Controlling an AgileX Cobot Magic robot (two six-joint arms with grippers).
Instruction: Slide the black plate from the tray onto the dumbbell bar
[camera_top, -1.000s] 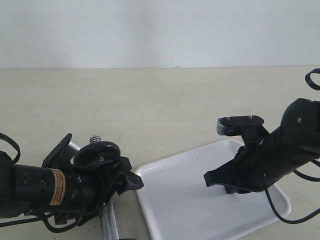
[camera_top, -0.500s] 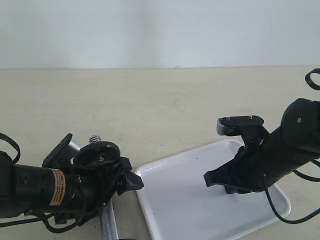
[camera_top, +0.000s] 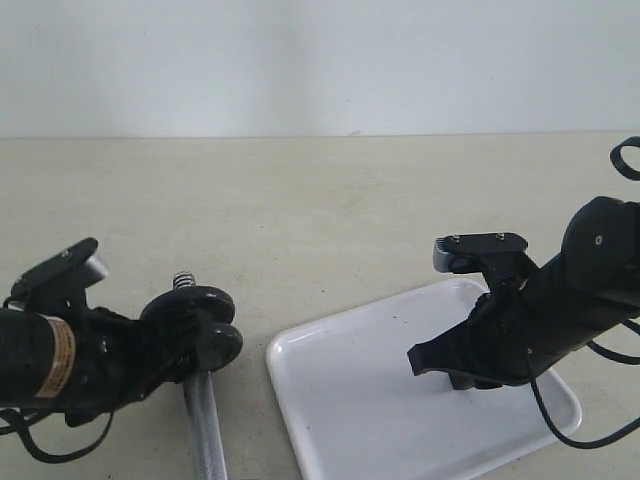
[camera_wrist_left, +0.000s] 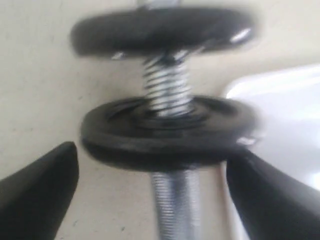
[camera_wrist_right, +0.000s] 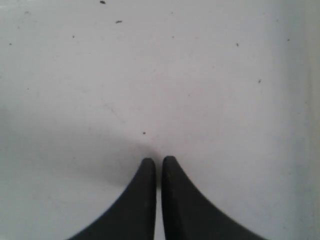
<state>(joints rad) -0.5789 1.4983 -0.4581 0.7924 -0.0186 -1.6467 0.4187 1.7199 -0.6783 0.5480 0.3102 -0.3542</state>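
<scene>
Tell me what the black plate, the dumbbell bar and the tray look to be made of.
Black plate: probably cast metal with a black coating, mostly dull, with small glints at its rim.
Dumbbell bar: bright steel-like metal, likely chromed; its shiny screw thread shows.
Tray: white and glossy, plastic or enamel; the look leaves it open.

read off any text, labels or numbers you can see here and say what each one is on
Orange-yellow label on the left arm: there is dark print on it, but it is too small and blurred to read.
No other text: none shows on the black plate, the tray or the dumbbell bar.
</scene>
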